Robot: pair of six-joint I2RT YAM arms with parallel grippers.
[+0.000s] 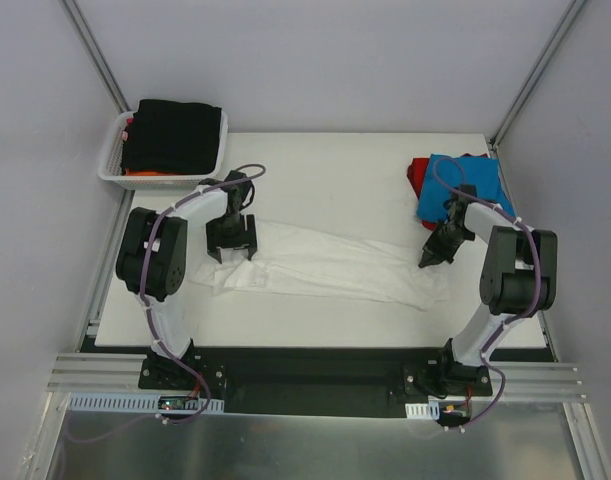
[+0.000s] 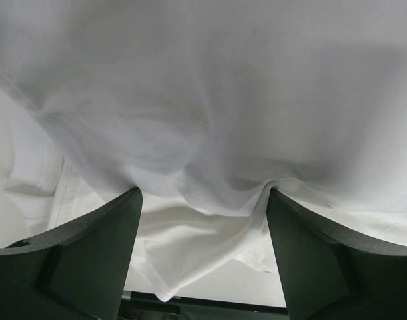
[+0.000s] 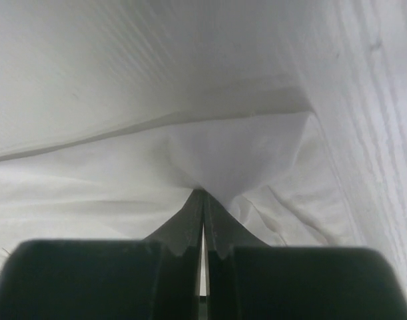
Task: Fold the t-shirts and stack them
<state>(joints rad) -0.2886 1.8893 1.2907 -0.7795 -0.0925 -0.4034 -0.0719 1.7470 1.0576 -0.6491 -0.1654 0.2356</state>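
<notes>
The white t-shirt (image 1: 335, 268) lies on the table (image 1: 325, 160) as a long wrinkled band, from the left side to the right side, a little nearer at its right end. The left gripper (image 1: 231, 240) stands over the left end of it with its jaws wide apart. In the left wrist view the cloth sags in folds between the two fingers (image 2: 90, 253) and nothing is pinched; it seems to rest against their tips, but the view is too close to be sure.

The right gripper (image 1: 426, 262) is closed on the right end of the white t-shirt. In the right wrist view a small peak of cloth is drawn up into the shut tips.

At the far right a blue t-shirt (image 1: 465, 185) lies on a red t-shirt (image 1: 416, 176), which is mostly hidden. At the far left, in the basket (image 1: 110, 165), a black t-shirt (image 1: 175, 135) covers an orange t-shirt (image 1: 150, 173); only an orange edge shows.
</notes>
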